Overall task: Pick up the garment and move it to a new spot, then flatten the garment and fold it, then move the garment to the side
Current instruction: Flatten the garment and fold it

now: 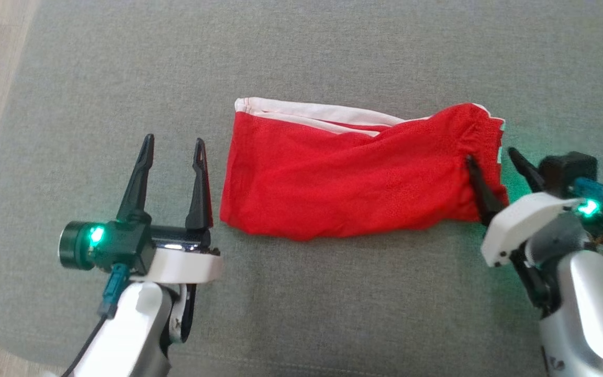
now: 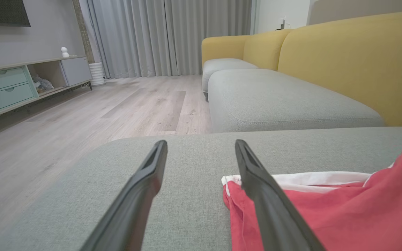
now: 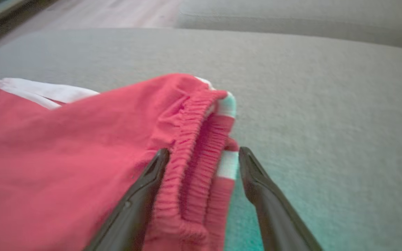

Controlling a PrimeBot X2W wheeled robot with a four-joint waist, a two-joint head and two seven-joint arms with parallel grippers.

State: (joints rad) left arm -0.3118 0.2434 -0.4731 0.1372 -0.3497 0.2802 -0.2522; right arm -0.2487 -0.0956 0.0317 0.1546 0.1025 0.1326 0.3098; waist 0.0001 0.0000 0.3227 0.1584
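- The red shorts [image 1: 343, 178] lie across the middle of the frame on a grey cushion [image 1: 301, 52], with white trim along their upper edge.
- The left gripper [image 1: 174, 144] is at lower left, jaws spread and empty, just beside the shorts' left end.
- The right gripper [image 1: 490, 154] is at right, jaws spread astride the elastic waistband [image 3: 201, 139], not pinching it.

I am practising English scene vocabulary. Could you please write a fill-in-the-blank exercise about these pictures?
1. The red mesh garment with white trim lies on a ___ fabric cushion.
2. The left end effector is ___, beside the garment's white-trimmed end.
3. The right end effector has the garment's elastic ___ between its open fingers.
4. Beyond the cushion, the sofa backrest is ___.

Missing words: grey; open; waistband; yellow.
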